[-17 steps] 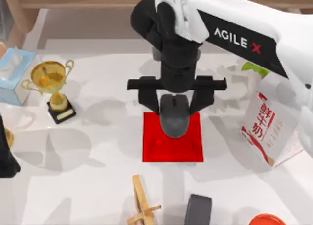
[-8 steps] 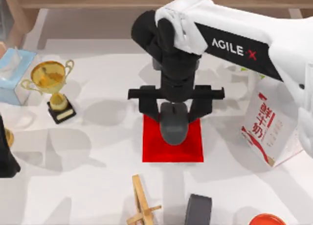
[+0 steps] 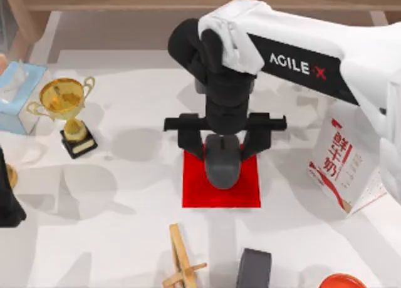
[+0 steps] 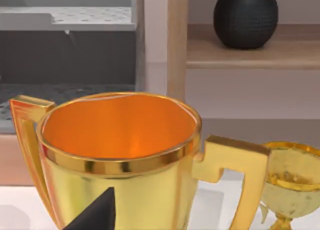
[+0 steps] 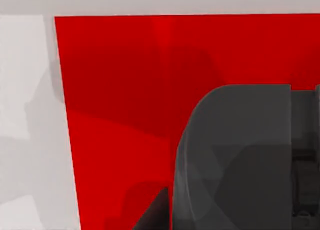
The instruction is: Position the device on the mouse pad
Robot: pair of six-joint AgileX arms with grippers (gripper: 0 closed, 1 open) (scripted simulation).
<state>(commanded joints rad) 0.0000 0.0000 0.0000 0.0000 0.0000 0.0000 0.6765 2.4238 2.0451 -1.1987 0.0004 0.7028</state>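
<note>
Since a second ago, my right hand (image 3: 223, 151) has drawn slightly toward the counter's near edge, and the mouse (image 3: 223, 161) in it now looks a shade smaller in the top view, which I take to mean it has sunk closer to the red mouse pad (image 3: 197, 191). My fingers are closed on the mouse's sides, holding it over the pad's far half; the right wrist view shows its grey body just above the red surface, though I cannot tell whether it touches yet. I judge this the placing step, nearly done. Next I should ease down until the mouse rests flat, part my fingers, then lift straight up without dragging it. My left hand is parked by the gold trophy (image 4: 117, 155) at the counter's left.
</note>
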